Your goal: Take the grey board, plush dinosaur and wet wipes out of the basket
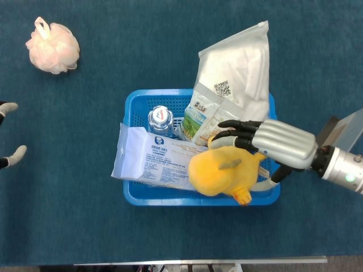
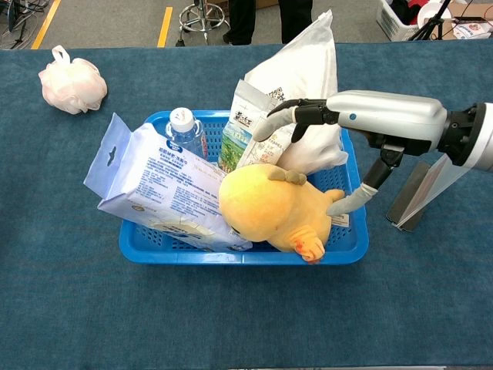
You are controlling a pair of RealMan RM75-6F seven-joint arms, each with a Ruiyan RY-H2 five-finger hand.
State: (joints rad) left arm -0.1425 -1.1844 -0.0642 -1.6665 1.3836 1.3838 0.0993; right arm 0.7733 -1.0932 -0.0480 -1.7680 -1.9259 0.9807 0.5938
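Note:
The yellow plush dinosaur (image 1: pixel 218 171) (image 2: pixel 269 206) lies in the front right of the blue basket (image 1: pixel 131 195) (image 2: pixel 231 254). A pale blue wet wipes pack (image 1: pixel 153 158) (image 2: pixel 154 185) leans in the basket's left half. My right hand (image 1: pixel 278 148) (image 2: pixel 370 116) hovers over the dinosaur with its fingers spread above the plush's back. Its thumb reaches down by the tail and it grips nothing. The grey board (image 1: pixel 345 126) (image 2: pixel 412 196) stands on the table right of the basket, behind that arm. Only the fingertips of my left hand (image 1: pixel 8 133) show at the left edge, held apart.
A large white bag (image 1: pixel 238 65) (image 2: pixel 304 69), two snack packets (image 1: pixel 201 116) (image 2: pixel 250 127) and a water bottle (image 1: pixel 160 120) (image 2: pixel 183 127) fill the basket's back half. A pink bath puff (image 1: pixel 52 48) (image 2: pixel 72 83) lies far left on the blue cloth.

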